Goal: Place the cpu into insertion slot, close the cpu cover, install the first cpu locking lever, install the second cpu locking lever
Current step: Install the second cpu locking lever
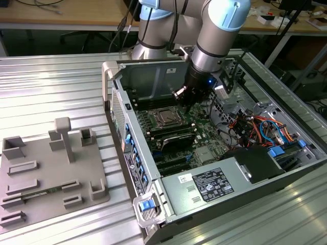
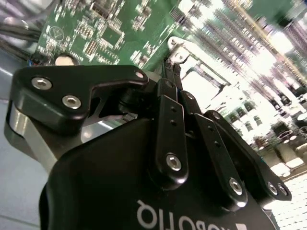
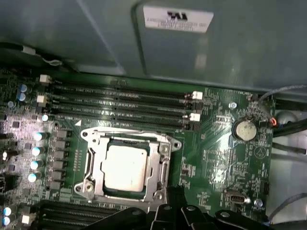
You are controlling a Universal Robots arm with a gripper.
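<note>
One cpu [image 3: 125, 166], a small square with a pale silver top, sits in the one insertion slot [image 3: 91, 165] on the green board, with the thin silver cpu cover [image 3: 163, 165] closed flat around it. Four long black memory slots [image 3: 120, 103] run just beside the socket. The single gripper [image 1: 182, 97] hangs above the board near the socket, its fingers [image 2: 173, 76] drawn close together with nothing held.

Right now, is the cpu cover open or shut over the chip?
Shut. In the first wrist view the cpu cover lies flat around the cpu, whose silver top shows through its window.
</note>
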